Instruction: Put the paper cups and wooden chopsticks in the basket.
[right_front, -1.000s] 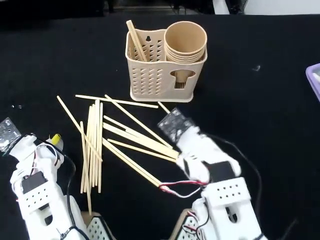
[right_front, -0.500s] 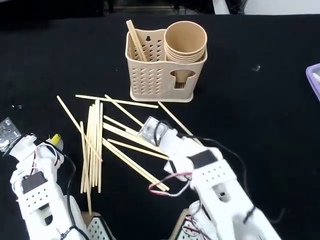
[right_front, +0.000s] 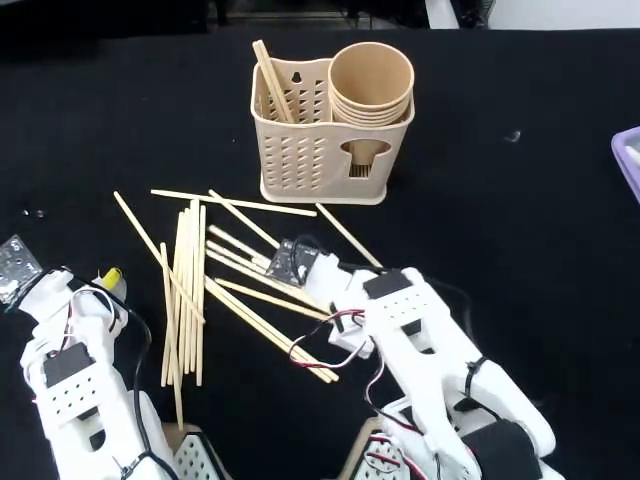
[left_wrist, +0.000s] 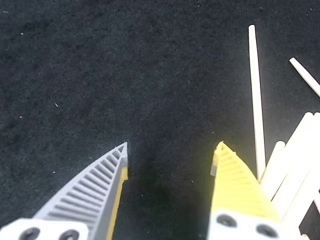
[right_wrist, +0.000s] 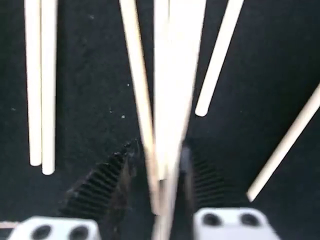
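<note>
looking down on a black table (right_front: 520, 250) with a beige basket (right_front: 320, 165) standing toward its far middle. holding a stack of paper cups (right_front: 371, 80) upright in the basket's right compartment, with two chopsticks (right_front: 271, 80) leaning tilted in the left compartment and poking out over the rim.

showing many more chopsticks (right_front: 187, 300) lying loose on the table in front of the basket: a tight bunch running near to far on the left, and others fanning out slantwise toward the middle, some crossing each other.

reaching in from the near edge with the right arm, placing the right gripper (right_front: 287, 262) low over the slanted chopsticks in the middle, well short of the basket. straddling a few of those chopsticks with the dark fingers (right_wrist: 107, 180), jaws narrowly apart, one finger just beside the wood; not possible telling whether actually pinching.

sitting at the near left corner with the left arm, hanging the left gripper (left_wrist: 172, 150) over bare black table, jaws spread wide and gripping nothing, the yellow finger just beside the ends of the left bunch.

showing a purple object (right_front: 628, 160) at the table's right edge, well apart from everything else.
</note>
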